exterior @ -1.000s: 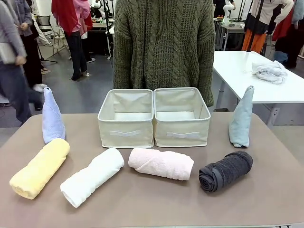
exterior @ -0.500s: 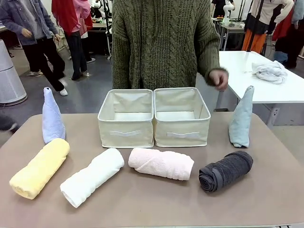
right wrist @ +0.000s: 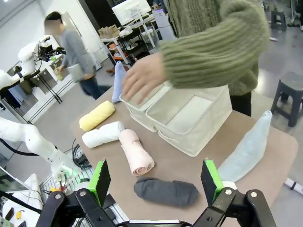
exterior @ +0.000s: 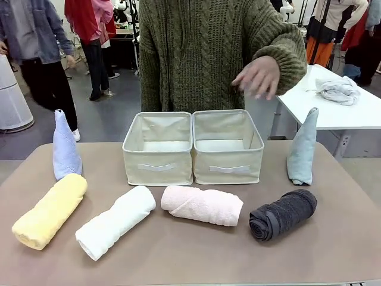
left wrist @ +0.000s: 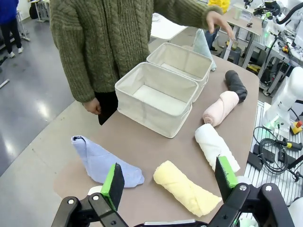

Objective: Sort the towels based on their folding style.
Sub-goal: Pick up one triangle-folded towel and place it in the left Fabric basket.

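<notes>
Six towels lie on the bench (exterior: 190,259) around two bins.

From the front, the left bin (exterior: 158,156) and right bin (exterior: 228,155) stand touching, just past the middle toward 12 o'clock. The lavender cone (exterior: 64,149) stands upright at 10 o'clock, the pale blue cone (exterior: 303,149) at 2 o'clock. Along the near side lie the yellow roll (exterior: 50,210) at 8 o'clock, white roll (exterior: 115,222) at 7, pink roll (exterior: 202,205) at 6 and dark grey roll (exterior: 283,214) at 4. A person's hand (exterior: 257,76), blurred, is raised over the bins' far side. The left fingers (left wrist: 113,185) are spread wide, high and back from the near side; the right fingers (right wrist: 101,182) are spread wide, also high and back.
</notes>
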